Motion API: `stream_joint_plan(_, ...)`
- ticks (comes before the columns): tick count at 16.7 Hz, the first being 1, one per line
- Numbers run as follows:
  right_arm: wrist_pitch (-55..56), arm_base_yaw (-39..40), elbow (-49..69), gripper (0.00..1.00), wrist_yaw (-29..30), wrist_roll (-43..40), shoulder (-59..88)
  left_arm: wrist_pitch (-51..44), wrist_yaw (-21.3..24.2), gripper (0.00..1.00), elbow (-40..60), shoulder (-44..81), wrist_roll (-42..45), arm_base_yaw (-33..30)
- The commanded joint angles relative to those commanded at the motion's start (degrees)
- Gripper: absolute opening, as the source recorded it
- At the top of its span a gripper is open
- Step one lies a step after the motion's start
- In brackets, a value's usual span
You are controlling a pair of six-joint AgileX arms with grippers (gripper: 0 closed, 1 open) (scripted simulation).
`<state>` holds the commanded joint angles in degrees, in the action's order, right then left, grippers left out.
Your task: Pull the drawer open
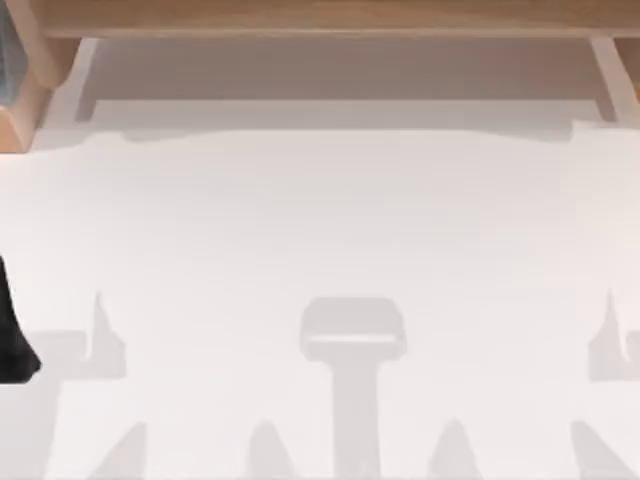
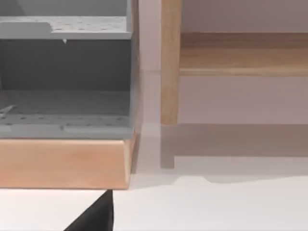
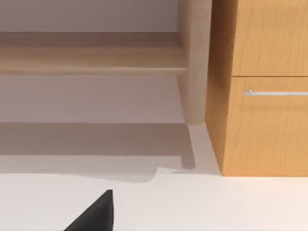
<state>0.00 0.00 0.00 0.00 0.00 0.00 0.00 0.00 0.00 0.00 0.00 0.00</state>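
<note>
On the table's left side an open grey shelf unit stands on a light wooden base; its corner appears in the top view (image 1: 20, 95). A dark part of my left gripper (image 2: 94, 216) sits low in the left wrist view, short of that base and apart from it. My left arm (image 1: 12, 335) is at the table's left edge. On the right side a wooden cabinet holds a shut drawer (image 3: 269, 125) with a silver bar handle (image 3: 275, 93). My right gripper (image 3: 94, 215) is well back from it.
A low wooden shelf (image 1: 320, 20) runs along the back of the white table (image 1: 320, 240), held by wooden posts (image 2: 169, 62) (image 3: 193, 57). Shadows of the arms and camera fall on the near part of the table.
</note>
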Motion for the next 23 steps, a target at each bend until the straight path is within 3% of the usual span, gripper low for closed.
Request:
stream_joint_plan(6,5.3,-3.8,3.1,1.0,-3.5,-0.1,6.5,0.0,0.0,1.0,0.0,0.0,0.0,0.0)
stream_joint_plan(17,30.6,-22.1,17.9,1.0,-21.9,0.7,48.4,0.0,0.0,1.0,0.0,0.0,0.0,0.0)
stream_joint_plan(23,34.1,-24.7,19.9,1.0,-24.3,0.8,53.7,0.0,0.0,1.0,0.0,0.0,0.0,0.0)
